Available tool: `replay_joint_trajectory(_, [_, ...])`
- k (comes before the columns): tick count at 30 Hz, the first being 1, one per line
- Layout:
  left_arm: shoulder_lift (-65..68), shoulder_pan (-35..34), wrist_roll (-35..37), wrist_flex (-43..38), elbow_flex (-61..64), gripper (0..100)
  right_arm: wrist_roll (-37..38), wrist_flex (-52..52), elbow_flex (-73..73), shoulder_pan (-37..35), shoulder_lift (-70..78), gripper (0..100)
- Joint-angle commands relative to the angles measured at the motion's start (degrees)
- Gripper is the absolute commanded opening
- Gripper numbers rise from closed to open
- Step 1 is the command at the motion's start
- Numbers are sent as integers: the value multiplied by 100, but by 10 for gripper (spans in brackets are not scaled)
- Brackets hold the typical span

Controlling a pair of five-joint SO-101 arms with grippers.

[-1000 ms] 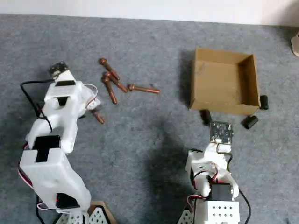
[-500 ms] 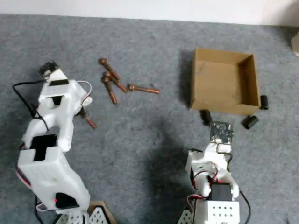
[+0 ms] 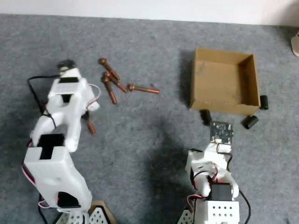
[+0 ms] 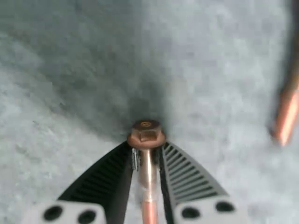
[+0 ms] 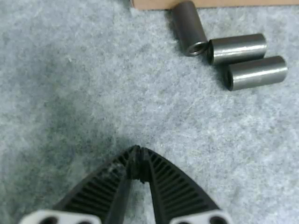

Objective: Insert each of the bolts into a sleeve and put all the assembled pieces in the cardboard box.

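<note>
Left jaws clamp a bolt (image 4: 146, 161) by its shank; right jaws pressed together — three sleeves (image 5: 237, 48) near.

The desk (image 3: 154, 37) is lying under a grey, felt-like covering (image 3: 266, 158) that is showing a fuzzy, mottled nap up close. A white wall (image 3: 149, 7) is running along its far edge. A pale beige object (image 3: 295, 44) is poking in at the right edge of the high view, too cut off to identify. A tan flat piece (image 3: 105, 209) is lying at the near edge.
</note>
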Motion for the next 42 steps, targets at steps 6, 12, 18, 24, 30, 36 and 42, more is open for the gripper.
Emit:
replay_joint_trajectory(6, [4,488,-782,1653,-690,5,-62,180,-321,470,92,9])
replay_joint_trajectory(12, [4,488,-782,1653,-673,5,-35,435,-1754,1297,101,9])
replay_joint_trajectory(18, [4,488,-782,1653,-664,5,-53,110,-2185,2132,945,9])
replay_joint_trajectory(24, [4,488,-782,1653,-664,5,-26,-479,-2958,2765,3424,9])
replay_joint_trajectory(30, [4,488,-774,1653,-664,5,-18,-822,-4356,3046,5886,18])
replay_joint_trajectory(36, [13,488,-782,1653,-664,5,-53,-787,-5947,3363,7881,191])
replay_joint_trajectory(42, [13,488,-782,1626,-655,5,-53,-787,-7204,3538,9358,217])
